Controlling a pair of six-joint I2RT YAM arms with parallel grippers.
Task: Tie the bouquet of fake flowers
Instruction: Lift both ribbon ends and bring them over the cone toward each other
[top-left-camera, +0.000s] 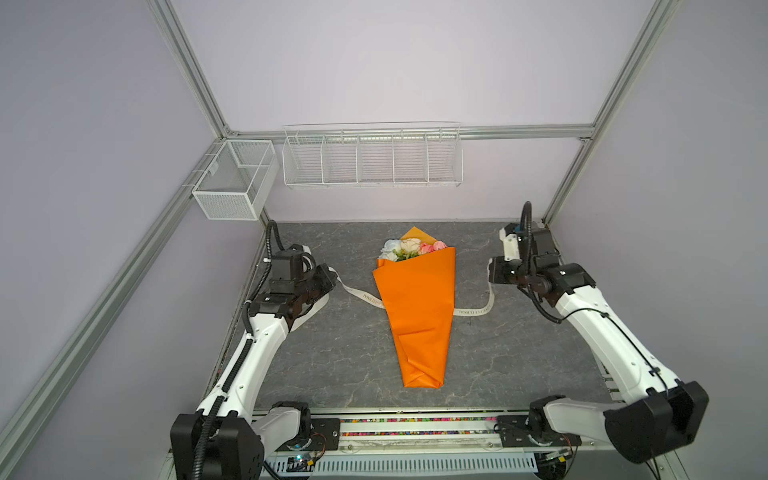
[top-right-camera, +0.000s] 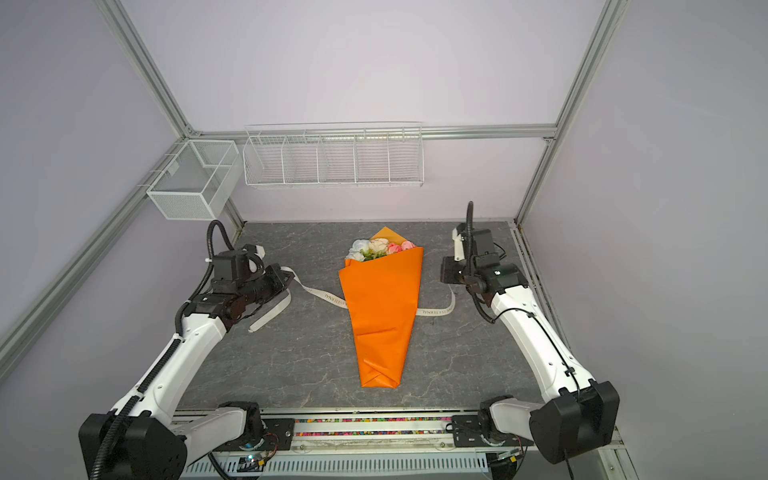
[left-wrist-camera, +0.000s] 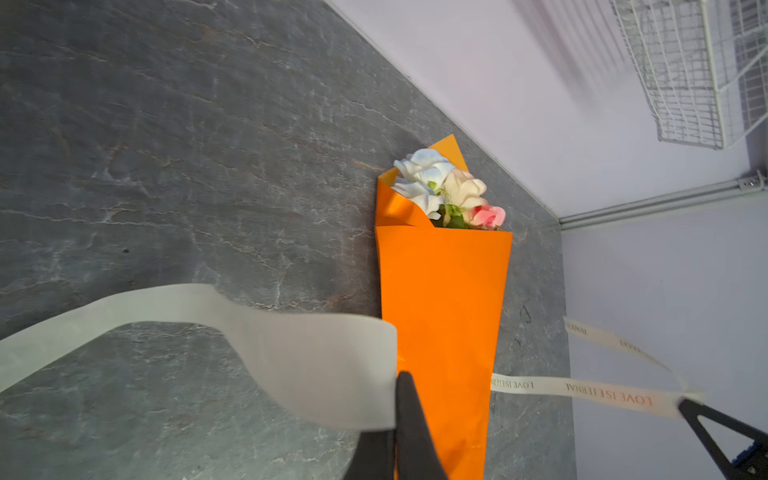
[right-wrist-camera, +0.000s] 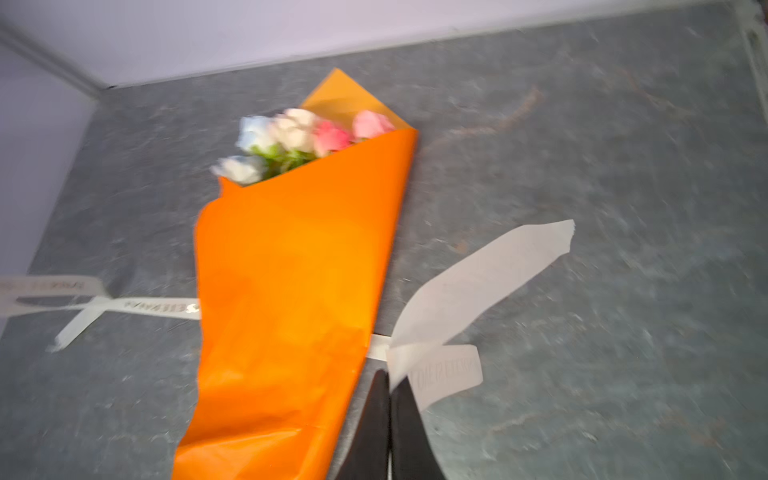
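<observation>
Here, the bouquet of fake flowers (top-left-camera: 415, 307), pink, cream and white roses rolled in a cone of orange paper, is lying flat on the grey marbled desk (top-left-camera: 332, 353), its folded point facing the near edge. A cream ribbon (top-left-camera: 360, 294) printed with lettering is passing beneath the cone. The left hand (left-wrist-camera: 401, 380) is clenching one end and the right hand (right-wrist-camera: 390, 380) is pinching the other, each off to its own side. Farther back, the blooms are pointing toward the wall, where white wire baskets (top-left-camera: 372, 156) are hanging.
</observation>
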